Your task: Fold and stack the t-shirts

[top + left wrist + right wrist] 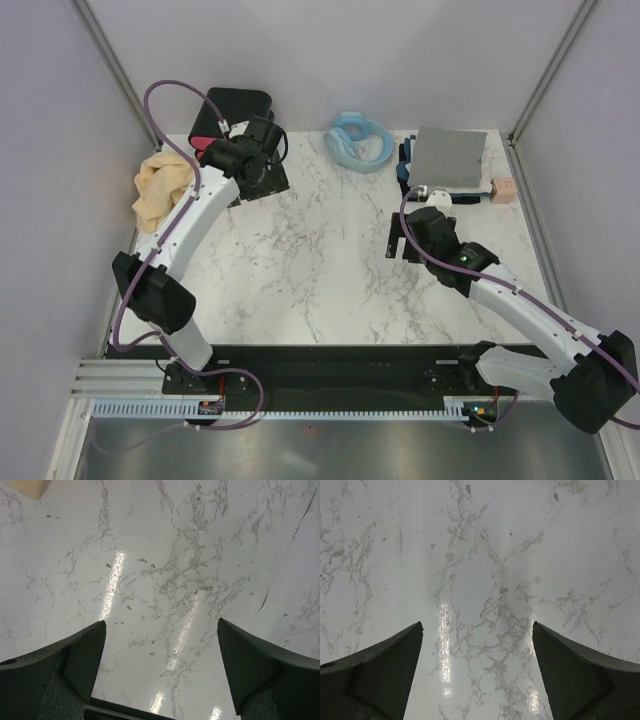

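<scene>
That worktop (320, 270) is white marble-look stuff with grey veins, and seriously glossy: both wrist views catch bright light streaks bouncing off it. The left fingers (55, 675) and right fingers (580, 680) look like dark matt plastic, a bit grainy toward the base. The cream t-shirt (160, 190) is soft, rumpled cloth, and the grey t-shirt (450, 158) is smooth matt fabric. The arm shells (200, 225) look like smooth white plastic.
</scene>
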Robot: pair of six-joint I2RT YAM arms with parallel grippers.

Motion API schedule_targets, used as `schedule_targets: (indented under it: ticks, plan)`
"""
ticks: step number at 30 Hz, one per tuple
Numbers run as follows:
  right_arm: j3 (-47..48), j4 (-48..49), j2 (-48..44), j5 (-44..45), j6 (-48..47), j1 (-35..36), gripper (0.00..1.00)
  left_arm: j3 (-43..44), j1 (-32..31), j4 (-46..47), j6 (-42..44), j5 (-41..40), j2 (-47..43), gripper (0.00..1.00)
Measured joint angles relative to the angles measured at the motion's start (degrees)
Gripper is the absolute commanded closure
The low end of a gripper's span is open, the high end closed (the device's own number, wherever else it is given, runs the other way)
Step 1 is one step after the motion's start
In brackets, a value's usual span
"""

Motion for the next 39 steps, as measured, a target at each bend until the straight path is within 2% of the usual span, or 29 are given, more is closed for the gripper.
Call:
schedule_targets:
  ticks: [5,10,14,20,23,30,34,39]
  plan:
    - [0.94,0.09,3.61,-2.86,0.24,0.0,0.02,-0.61,0.15,-1.05,1.01,0.68,-0.24,0.0]
    - [1.27,-1.36,2.84,-1.9,0.85,0.0,0.02,-3.15,1.07,-0.83,2.21,3.52,-0.61,0.0]
    - [6.97,-3.96,5.92,-1.31,0.15,-0.02,0.02,-1.86,4.5,0.2,3.19,5.7,-0.39,0.01]
    - [23.85,-1.42,21.84,-5.27,-3.76,-0.11,0.02,1.97,16.39,3.89,5.84,9.03,2.38,0.01]
    - [31.32,-0.61,30.34,-7.67,-6.29,-0.24,0.02,5.68,20.15,5.09,8.2,10.1,5.62,0.01]
    - [44.15,2.38,44.89,-14.78,-8.63,-1.7,0.02,19.43,23.23,7.78,11.56,15.63,16.94,0.02]
    - [49.66,4.81,50.53,-20.22,-8.92,-2.45,0.02,22.08,25.4,9.57,11.58,17.75,20.59,0.02]
    - [51.1,6.88,52.46,-24.96,-9.01,-2.47,0.02,25.57,29.2,10.45,11.56,18.14,23.5,0.02]
